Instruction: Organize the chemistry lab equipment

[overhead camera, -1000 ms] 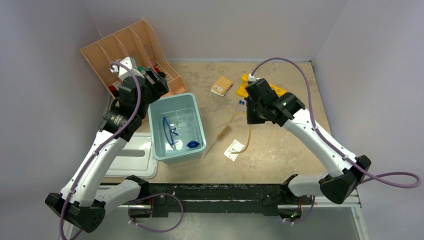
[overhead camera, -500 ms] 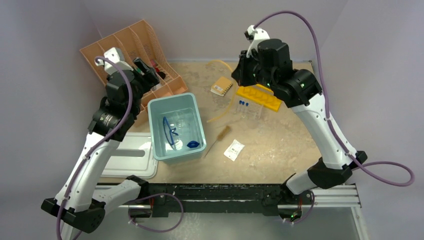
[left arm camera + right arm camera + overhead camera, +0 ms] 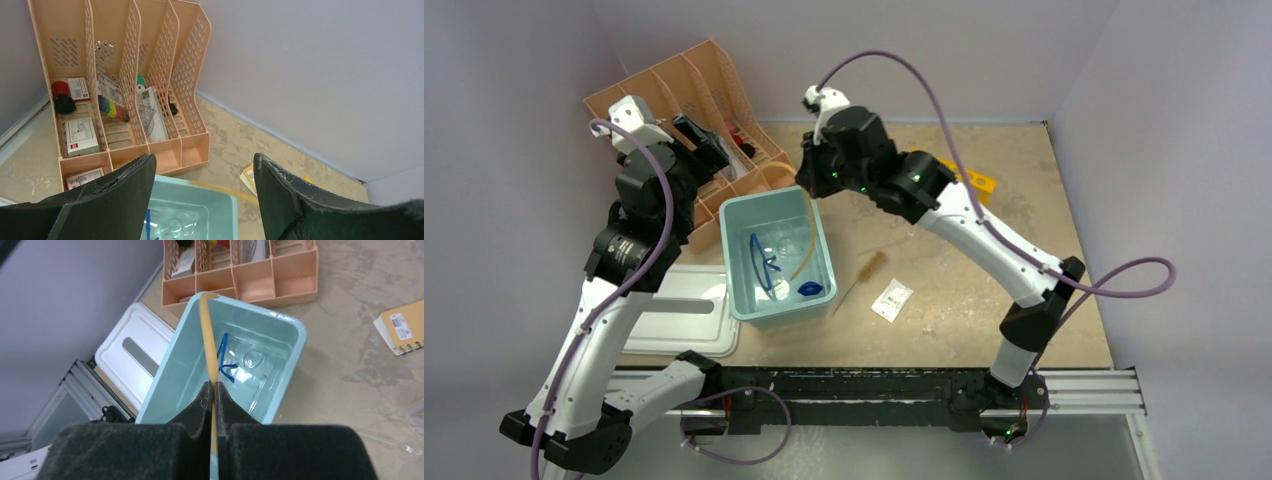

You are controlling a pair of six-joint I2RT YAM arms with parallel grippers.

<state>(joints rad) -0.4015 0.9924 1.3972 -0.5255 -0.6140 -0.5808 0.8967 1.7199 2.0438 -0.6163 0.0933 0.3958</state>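
One amber tube (image 3: 209, 340) sits pinched inside right gripper (image 3: 214, 386).

The amber rubber tubing (image 3: 210, 340) hangs pinched in the right gripper (image 3: 214, 386). It is in the air above the teal tub (image 3: 727, 255), and its lower length trails down. The blue-rimmed goggles (image 3: 764, 265) lie on the tub's floor with a clear cylinder on a blue six-sided base (image 3: 810, 289) tipped over beside them. The wooden-handled brush (image 3: 864, 275) lies slantwise on the table (image 3: 964, 290) just right of the tub, with a small white packet (image 3: 892, 299) near it.
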